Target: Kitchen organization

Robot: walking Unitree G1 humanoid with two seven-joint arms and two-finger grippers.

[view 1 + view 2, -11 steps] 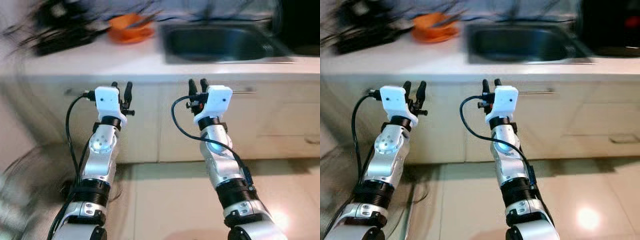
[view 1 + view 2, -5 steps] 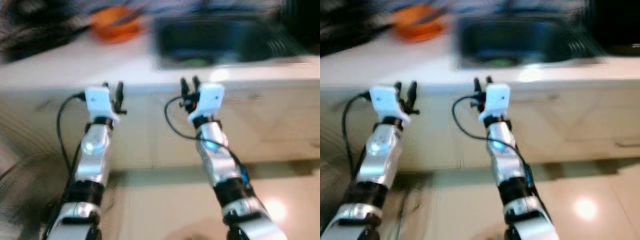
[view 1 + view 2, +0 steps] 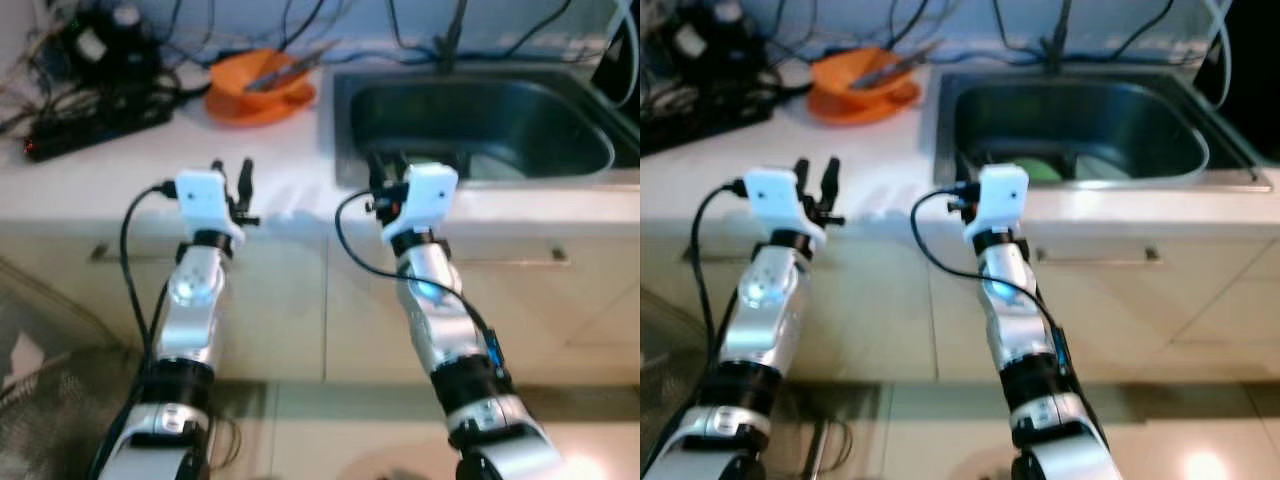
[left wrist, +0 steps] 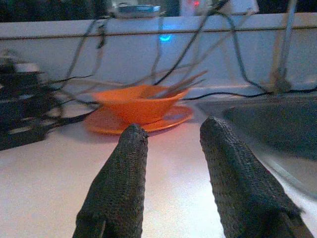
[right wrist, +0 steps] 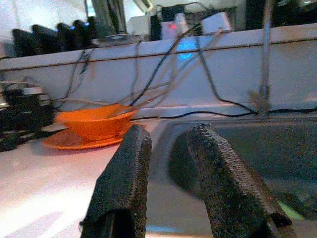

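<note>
An orange bowl (image 3: pixel 262 78) holding thin utensils sits on an orange plate (image 3: pixel 232 106) at the back of the white counter (image 3: pixel 120 170), left of the steel sink (image 3: pixel 590 150). A green item (image 3: pixel 1042 171) and a pale dish (image 3: pixel 1095 166) lie in the sink. My left gripper (image 3: pixel 232 170) is held up at the counter's front edge, open and empty, with the bowl (image 4: pixel 134 105) beyond its fingers. My right gripper (image 3: pixel 385 172) is raised at the sink's near left corner, open and empty, with the bowl (image 5: pixel 94 124) ahead of it to one side.
A black power strip (image 3: pixel 95 128) and tangled cables (image 3: pixel 90 40) crowd the counter's back left. The faucet (image 3: pixel 447 35) rises behind the sink. Cabinet fronts with bar handles (image 3: pixel 510 260) lie below the counter. A mesh object (image 3: pixel 45 395) stands on the floor at lower left.
The whole view has shifted and sharpened: the counter and sink now sit closer and lower in the picture. Both arms hold the same raised pose, fingers apart.
</note>
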